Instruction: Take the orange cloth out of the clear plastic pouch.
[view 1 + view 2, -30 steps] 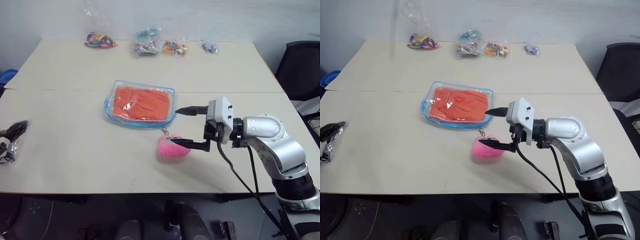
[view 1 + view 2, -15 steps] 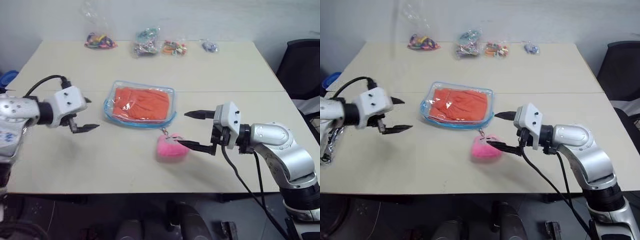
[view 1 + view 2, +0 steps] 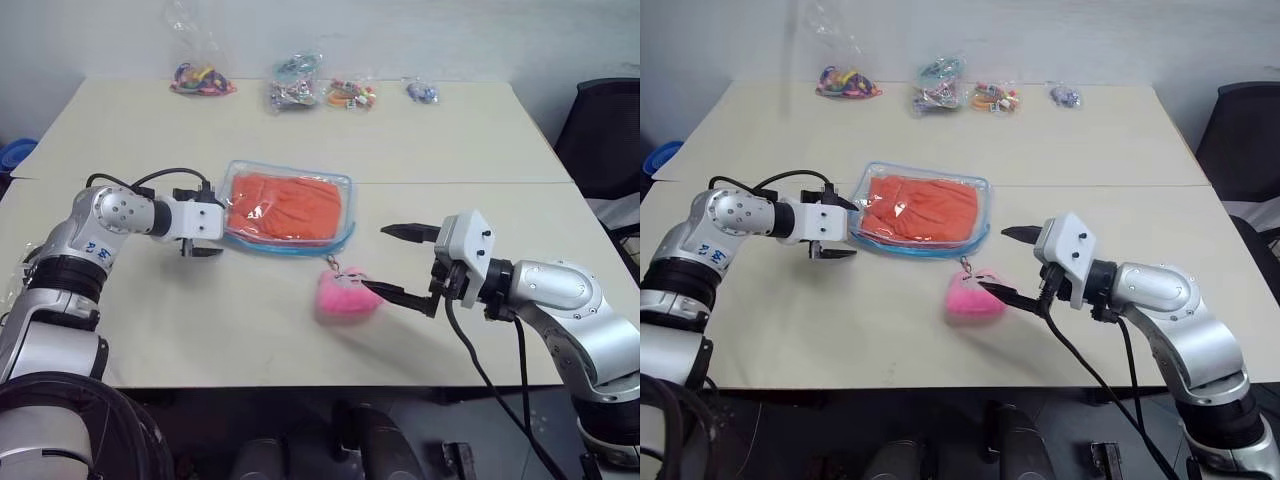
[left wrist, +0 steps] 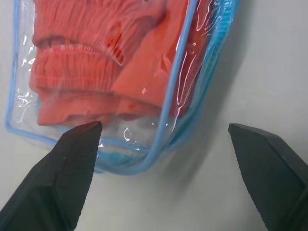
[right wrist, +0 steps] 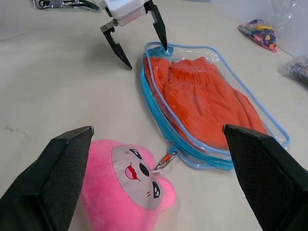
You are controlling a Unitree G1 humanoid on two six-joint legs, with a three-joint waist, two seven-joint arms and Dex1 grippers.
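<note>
A: The orange cloth (image 3: 283,207) sits folded inside the clear plastic pouch (image 3: 341,231), which lies flat mid-desk (image 3: 450,150) with its blue zipper trim closed all round, as far as I can tell.

B: And the hands?

A: Left hand (image 3: 835,228) is at the pouch's left end, fingers spread wide and empty, one tip over the corner, the other off the edge above the bare desk. Right hand (image 3: 393,262) hovers open and empty near the pink plush charm (image 3: 343,293), which hangs off the pouch by its chain.

B: So the step is pinning and opening.

A: I'd judge so. The left hand should settle on the trim corner, not the slick plastic face, and hold it down. The right should find the zipper pull; I can't make it out. Tugging the charm would probably drag the whole pouch.
</note>
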